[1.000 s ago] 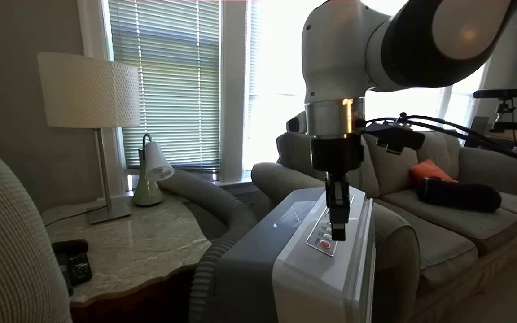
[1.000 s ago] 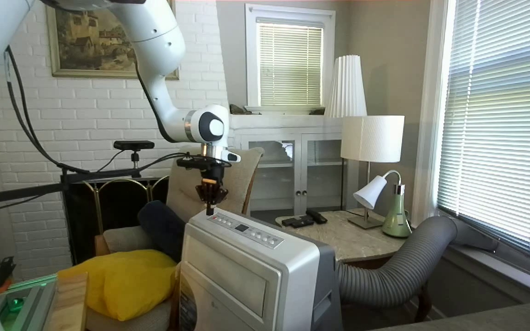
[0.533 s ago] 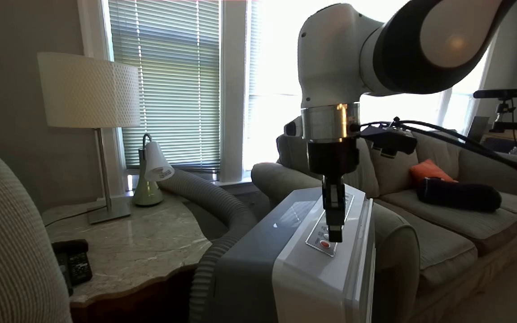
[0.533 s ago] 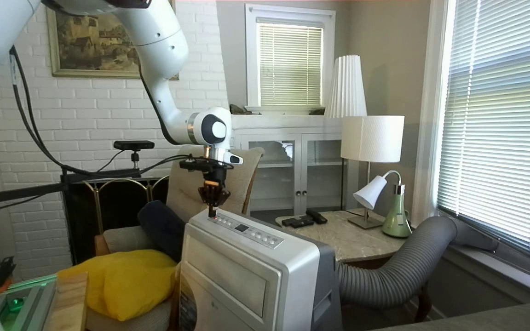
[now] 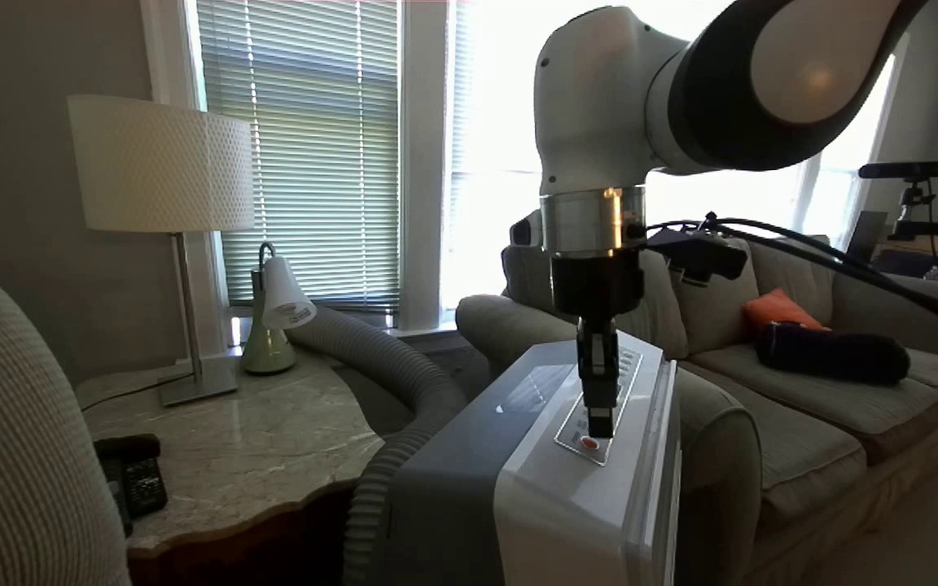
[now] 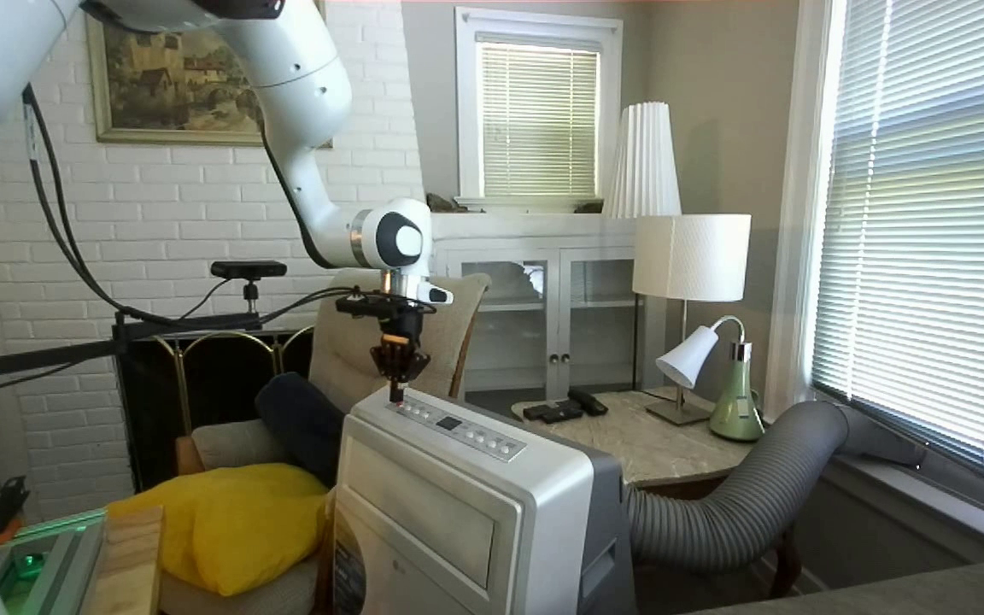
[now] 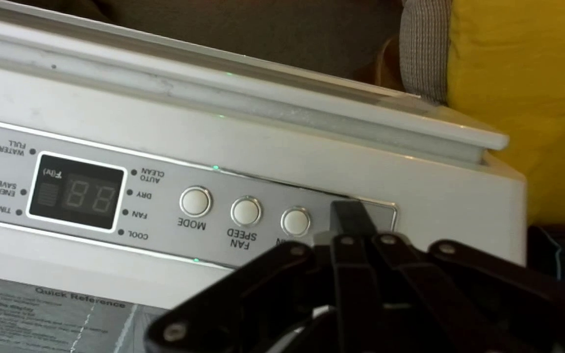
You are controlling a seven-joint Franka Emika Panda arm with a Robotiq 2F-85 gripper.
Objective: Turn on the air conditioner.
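The air conditioner (image 5: 567, 521) is a boxy unit with a white front, grey sides and a sloped top panel. It shows in both exterior views (image 6: 432, 495) and in the wrist view (image 7: 243, 142). Its red button (image 5: 589, 443) is at the panel's end. In the wrist view the white buttons (image 7: 245, 211) and a dark display (image 7: 76, 191) with only faint digits show; the red button is hidden there. My gripper (image 5: 601, 423) points down, shut and empty, its tips beside the red button. It also shows here (image 6: 396, 393) and in the wrist view (image 7: 351, 213). I cannot tell whether it touches the panel.
A grey ribbed hose (image 6: 714, 512) runs from the unit to the window. A marble-topped table (image 5: 273, 456) with lamps stands beside it. A sofa (image 5: 795, 407) is on another side. A yellow pillow (image 6: 227, 530) lies on a chair near the unit.
My gripper, still shut, has moved a little sideways and slightly down over the panel, closer to the red button. The air conditioner has not moved.
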